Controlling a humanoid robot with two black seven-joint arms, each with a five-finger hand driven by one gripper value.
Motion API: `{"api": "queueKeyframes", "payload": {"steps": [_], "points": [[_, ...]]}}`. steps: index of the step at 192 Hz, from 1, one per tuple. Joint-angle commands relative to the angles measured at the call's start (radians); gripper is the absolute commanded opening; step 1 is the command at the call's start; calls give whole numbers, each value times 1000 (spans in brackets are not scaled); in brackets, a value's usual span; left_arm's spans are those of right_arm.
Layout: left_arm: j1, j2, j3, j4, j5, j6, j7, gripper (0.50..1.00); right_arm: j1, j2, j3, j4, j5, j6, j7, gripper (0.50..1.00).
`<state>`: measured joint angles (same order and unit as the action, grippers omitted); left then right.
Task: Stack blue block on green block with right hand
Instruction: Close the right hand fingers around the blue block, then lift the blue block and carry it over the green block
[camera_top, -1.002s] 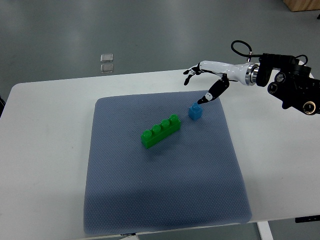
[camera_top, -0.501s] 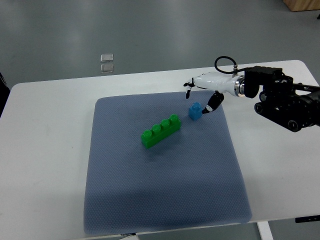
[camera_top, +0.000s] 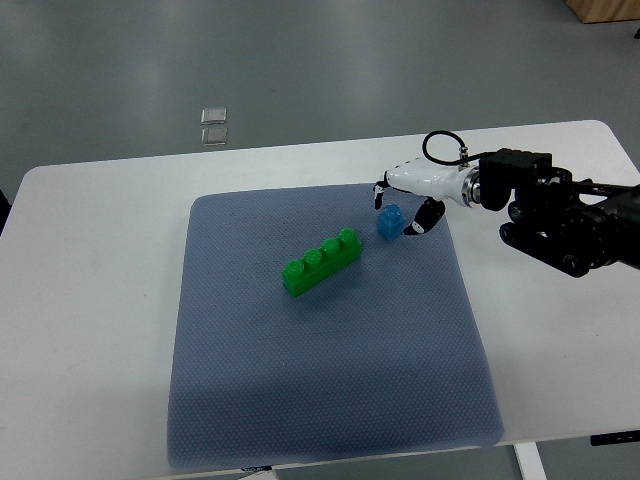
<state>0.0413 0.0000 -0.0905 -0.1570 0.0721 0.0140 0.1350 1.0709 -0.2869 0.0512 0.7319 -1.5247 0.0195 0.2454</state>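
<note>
Top view | right hand (camera_top: 400, 205) fingers spread around blue block (camera_top: 390, 222) | green block (camera_top: 321, 262) apart

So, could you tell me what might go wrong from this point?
The right hand brackets the small blue block with open fingers; closing off-centre could push it across the grey mat. The green block lies diagonally with four studs, so a misaligned placement may nudge it.
</note>
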Motion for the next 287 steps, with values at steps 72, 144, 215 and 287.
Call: {"api": "queueKeyframes", "payload": {"steps": [72, 144, 215, 287], "points": [[0, 0, 0, -1, 0, 0, 0, 1000, 6, -3, -33, 0, -2, -3, 0, 742], [0, 0, 0, 1, 0, 0, 0, 1000, 7, -3, -42, 0, -3, -1, 2, 656], [0, 0, 0, 1, 0, 0, 0, 1000, 7, -3, -42, 1, -31, -1, 3, 580], [0, 0, 0, 1, 0, 0, 0, 1000, 44, -18, -36, 14, -22, -1, 12, 552]]}}
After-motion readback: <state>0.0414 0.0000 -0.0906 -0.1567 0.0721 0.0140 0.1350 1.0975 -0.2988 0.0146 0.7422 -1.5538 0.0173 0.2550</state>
